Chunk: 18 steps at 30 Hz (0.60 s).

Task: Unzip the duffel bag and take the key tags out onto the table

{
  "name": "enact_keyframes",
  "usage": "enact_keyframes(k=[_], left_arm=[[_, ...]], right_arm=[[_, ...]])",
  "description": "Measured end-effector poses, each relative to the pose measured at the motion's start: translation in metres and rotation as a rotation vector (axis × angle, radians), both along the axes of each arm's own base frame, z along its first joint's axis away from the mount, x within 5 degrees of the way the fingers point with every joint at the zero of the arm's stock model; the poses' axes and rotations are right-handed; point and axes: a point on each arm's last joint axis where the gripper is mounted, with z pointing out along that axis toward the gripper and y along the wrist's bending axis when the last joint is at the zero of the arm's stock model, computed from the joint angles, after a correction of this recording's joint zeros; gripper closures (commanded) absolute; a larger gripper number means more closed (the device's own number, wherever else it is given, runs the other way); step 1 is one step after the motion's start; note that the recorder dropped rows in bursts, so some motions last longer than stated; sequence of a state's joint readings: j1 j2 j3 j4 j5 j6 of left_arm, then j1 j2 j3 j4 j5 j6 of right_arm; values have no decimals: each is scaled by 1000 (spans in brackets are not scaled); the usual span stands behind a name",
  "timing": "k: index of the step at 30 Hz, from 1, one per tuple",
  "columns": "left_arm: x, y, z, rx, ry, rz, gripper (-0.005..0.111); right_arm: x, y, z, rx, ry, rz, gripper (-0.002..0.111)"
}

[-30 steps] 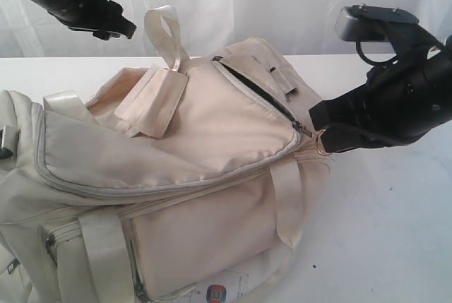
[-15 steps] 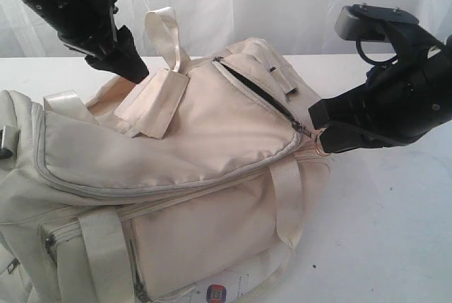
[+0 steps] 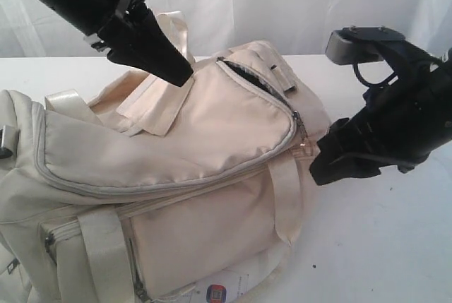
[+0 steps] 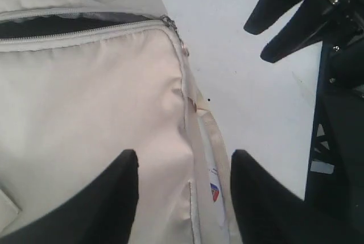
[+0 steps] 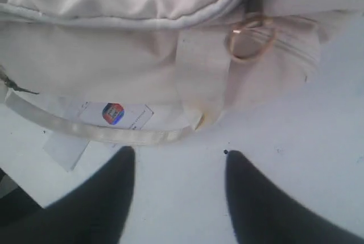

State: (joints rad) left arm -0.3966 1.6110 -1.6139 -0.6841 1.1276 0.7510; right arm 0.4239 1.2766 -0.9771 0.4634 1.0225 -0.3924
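The duffel bag (image 3: 198,147) lies on its side across the left and middle of the table (image 3: 381,246), and its upper pocket zipper (image 3: 258,87) is now run open all the way down to the slider (image 3: 298,123) at the bag's right end. A second ago that slider was pinched and pulled taut by the right gripper (image 5: 179,158); it has since let go and stayed close by. Its jaws stand apart and empty over bare table just beside the bag. With the tension gone, the pocket's flap has slackened and the gap has narrowed to a dark slit (image 4: 51,25).

The unzipping looks done, so reaching inside is likely what comes next. No key tags show anywhere; they are presumably still inside.

The bag is cream fabric, soft and creased, with glossy straps and a brass ring (image 5: 250,38) near the slider. A paper label (image 5: 113,113) is tucked under its lower edge.

The left gripper (image 4: 185,156) has reached in from the upper left over the bag's top, jaws parted, holding nothing
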Motion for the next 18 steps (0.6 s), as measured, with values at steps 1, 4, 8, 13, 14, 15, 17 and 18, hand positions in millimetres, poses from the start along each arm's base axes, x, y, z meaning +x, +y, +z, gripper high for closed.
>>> enact_keyframes(k=[1, 4, 8, 13, 14, 15, 17, 18], left_arm=[[-1, -1, 0, 0, -1, -5, 53], [-5, -7, 0, -5, 0, -27, 53], [-16, -24, 2, -36, 13, -91, 53], [-33, -51, -18, -27, 46, -174, 53], [-36, -58, -24, -28, 42, -169, 53], [-38, -63, -29, -30, 37, -159, 53], [-41, -77, -39, -46, 26, -98, 53], [-44, -83, -43, -54, 27, -67, 54]], right_arm=[[0, 0, 0, -1, -3, 5, 37], [4, 1, 4, 8, -43, 2, 38], [19, 1, 26, 12, -209, -37, 38], [40, -7, 54, -30, -410, -170, 38], [43, -9, 58, -52, -434, -197, 39], [48, -12, 60, -78, -450, -227, 40], [58, -19, 61, -121, -454, -277, 41], [64, -22, 60, -137, -445, -300, 41]])
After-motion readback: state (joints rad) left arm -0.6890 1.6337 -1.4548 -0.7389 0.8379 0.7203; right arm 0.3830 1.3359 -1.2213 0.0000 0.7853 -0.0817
